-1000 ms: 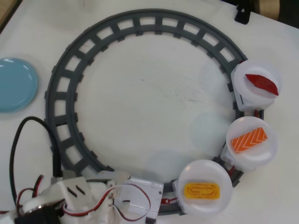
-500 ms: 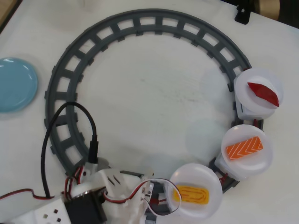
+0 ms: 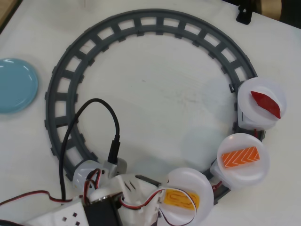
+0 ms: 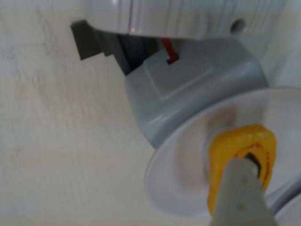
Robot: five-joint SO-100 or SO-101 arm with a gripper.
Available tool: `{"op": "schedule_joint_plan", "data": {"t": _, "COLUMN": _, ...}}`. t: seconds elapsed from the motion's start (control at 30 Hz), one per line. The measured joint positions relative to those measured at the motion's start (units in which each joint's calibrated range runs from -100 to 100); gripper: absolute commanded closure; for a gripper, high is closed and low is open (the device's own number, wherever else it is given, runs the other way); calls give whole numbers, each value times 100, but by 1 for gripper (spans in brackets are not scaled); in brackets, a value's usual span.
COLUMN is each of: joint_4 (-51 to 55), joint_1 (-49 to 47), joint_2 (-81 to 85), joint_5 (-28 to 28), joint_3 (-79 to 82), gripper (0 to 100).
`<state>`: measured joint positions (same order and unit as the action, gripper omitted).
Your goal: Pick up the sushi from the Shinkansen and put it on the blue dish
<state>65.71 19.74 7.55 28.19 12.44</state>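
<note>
The yellow sushi (image 3: 181,199) lies on the lowest white plate (image 3: 200,186) of the train, at the bottom of the overhead view. My gripper (image 3: 171,203) comes in from the left and is at the sushi. In the wrist view one pale finger (image 4: 242,197) lies across the sushi (image 4: 235,148), which rests on its plate (image 4: 178,174); the other finger is hidden, so the jaw state is unclear. The blue dish (image 3: 15,84) sits empty at the far left. A white rounded part (image 3: 84,170) on the track, half under my arm, may be the Shinkansen's nose.
A grey ring track (image 3: 141,21) fills the table. Two more plates ride on it at right, one with an orange striped piece (image 3: 241,157), one with a dark red piece (image 3: 265,103). A black cable (image 3: 101,106) loops over the track. A grey car body (image 4: 188,94) is near the gripper.
</note>
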Motion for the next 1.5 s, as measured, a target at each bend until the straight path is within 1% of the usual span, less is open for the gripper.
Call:
{"op": "schedule_joint_plan", "data": {"t": 0.43, "joint_4": -34, "joint_1": 180, "joint_2": -110, "joint_5": -26, "joint_3": 0, "gripper": 81}}
{"op": "schedule_joint_plan", "data": {"t": 0.47, "joint_4": -34, "joint_1": 180, "joint_2": -110, "joint_5": -26, "joint_3": 37, "gripper": 80}}
{"op": "schedule_joint_plan", "data": {"t": 0.6, "joint_4": -34, "joint_1": 180, "joint_2": -110, "joint_5": -26, "joint_3": 320, "gripper": 70}}
{"op": "schedule_joint_plan", "data": {"t": 0.83, "joint_4": -34, "joint_1": 180, "joint_2": -110, "joint_5": -26, "joint_3": 631, "gripper": 70}}
{"op": "schedule_joint_plan", "data": {"t": 0.9, "joint_4": -34, "joint_1": 180, "joint_2": -110, "joint_5": -26, "joint_3": 677, "gripper": 73}}
{"op": "schedule_joint_plan", "data": {"t": 1.03, "joint_4": -118, "joint_1": 180, "joint_2": -118, "joint_5": -26, "joint_3": 732, "gripper": 87}}
{"op": "schedule_joint_plan", "data": {"t": 1.13, "joint_4": -277, "joint_1": 180, "joint_2": -118, "joint_5": -26, "joint_3": 897, "gripper": 94}}
{"op": "schedule_joint_plan", "data": {"t": 1.3, "joint_4": -521, "joint_1": 180, "joint_2": -59, "joint_5": -26, "joint_3": 1144, "gripper": 97}}
{"op": "schedule_joint_plan", "data": {"t": 1.5, "joint_4": -546, "joint_1": -8, "joint_2": -76, "joint_5": -109, "joint_3": 887, "gripper": 97}}
